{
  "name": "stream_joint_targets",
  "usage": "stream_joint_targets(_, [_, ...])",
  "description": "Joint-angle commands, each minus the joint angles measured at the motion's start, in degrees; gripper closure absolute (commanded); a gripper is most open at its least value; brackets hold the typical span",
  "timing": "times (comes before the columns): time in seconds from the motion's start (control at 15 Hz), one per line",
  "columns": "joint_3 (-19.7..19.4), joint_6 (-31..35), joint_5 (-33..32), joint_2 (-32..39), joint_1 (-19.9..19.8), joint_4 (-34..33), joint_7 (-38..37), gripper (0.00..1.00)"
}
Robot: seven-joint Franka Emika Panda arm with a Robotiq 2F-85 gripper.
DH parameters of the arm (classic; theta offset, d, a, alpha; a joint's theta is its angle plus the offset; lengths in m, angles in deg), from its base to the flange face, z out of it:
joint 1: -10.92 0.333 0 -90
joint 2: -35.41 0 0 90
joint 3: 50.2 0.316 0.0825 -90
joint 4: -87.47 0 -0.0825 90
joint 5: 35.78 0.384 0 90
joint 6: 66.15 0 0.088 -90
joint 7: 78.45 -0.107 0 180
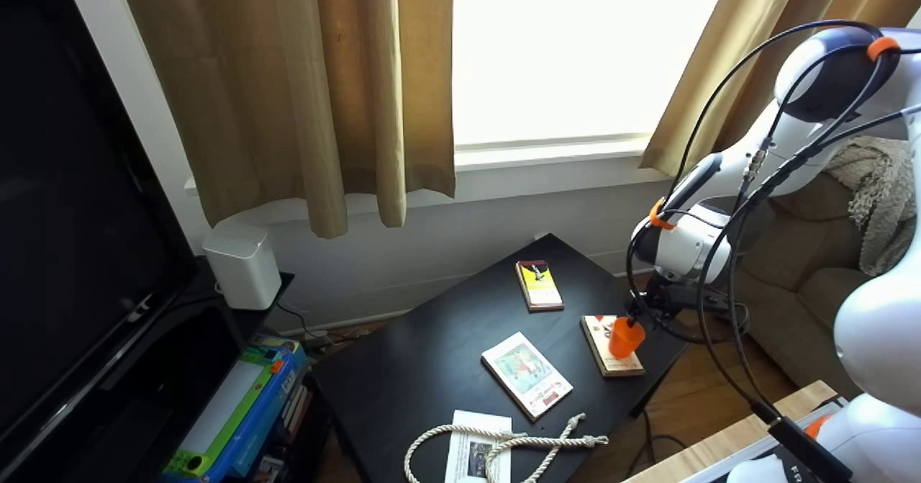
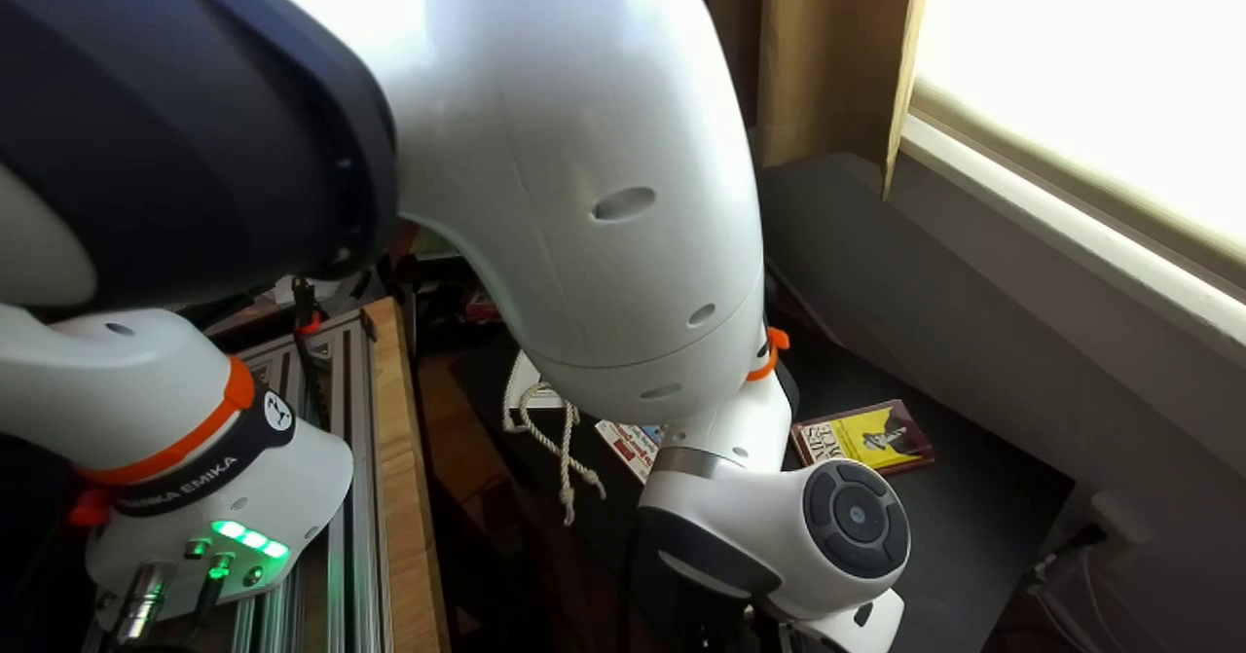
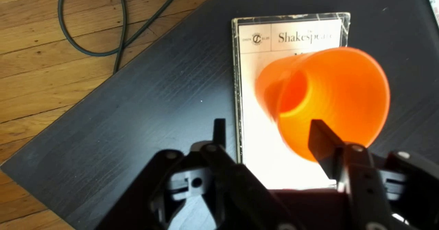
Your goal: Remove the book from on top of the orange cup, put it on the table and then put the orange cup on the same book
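Note:
The orange cup [image 1: 626,339] stands upright on the small whitish book [image 1: 600,342], which lies flat on the black table [image 1: 403,382], near its edge. In the wrist view the cup [image 3: 343,82] shows its open mouth and covers part of the book [image 3: 255,137]. My gripper [image 3: 267,122] is open around the cup's near wall. Its right finger overlaps the cup's mouth, and its left finger is outside, apart from the cup. In an exterior view the gripper [image 1: 634,313] is at the cup's rim. My arm hides cup and book from an exterior view with the table [image 2: 973,526].
A yellow-and-black book [image 1: 540,286] and a white-and-brown booklet [image 1: 527,375] lie on the table. A rope [image 1: 529,441] lies across a white leaflet [image 1: 468,425] there. A wall and window stand behind the table. A cable [image 3: 125,27] lies on the wooden floor.

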Motion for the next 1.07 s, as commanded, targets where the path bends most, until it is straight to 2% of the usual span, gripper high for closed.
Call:
stream_joint_targets(0.0, [1.2,1.4,-2.3,-3.0,-1.3,2.4,-2.2,0.03])
stream_joint_targets(0.13, [0.9,0.5,-2.7,-6.0,-0.5,4.0,-2.7,0.0])
stream_joint_targets(0.33, [0.8,1.3,-3.0,-10.8,0.8,6.7,-3.5,0.0])
stream_joint_targets(0.6, [1.1,-1.3,-4.2,-16.9,2.5,9.3,-3.4,0.0])
stream_joint_targets(0.73, [1.4,-4.0,-3.8,-20.4,3.1,11.1,-3.3,0.0])
stream_joint_targets(1.0, [-0.8,-11.5,-3.5,-24.7,6.8,11.8,-3.3,0.0])
